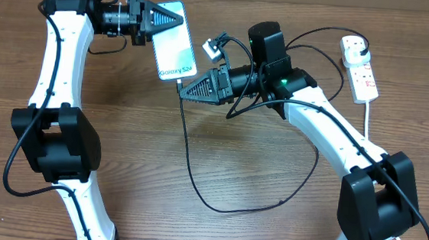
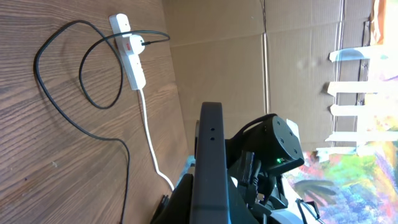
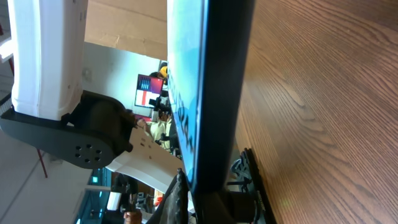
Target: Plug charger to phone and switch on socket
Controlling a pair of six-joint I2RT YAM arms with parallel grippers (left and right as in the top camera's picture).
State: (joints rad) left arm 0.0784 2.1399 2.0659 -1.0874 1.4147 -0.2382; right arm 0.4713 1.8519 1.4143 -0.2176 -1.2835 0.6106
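Phone is clamped at its top end by the left gripper, while the right gripper pinches the charger tip at its lower edge. A tilted connector may miss the port and twist it loose; the socket lies well apart.

We see a brown wood-grain table with the white socket lying flat at its far right edge and the thick white cord trailing from it toward the near side. The charger lies in wide black loops across the middle, and its white plug head sits in the strip's far end.
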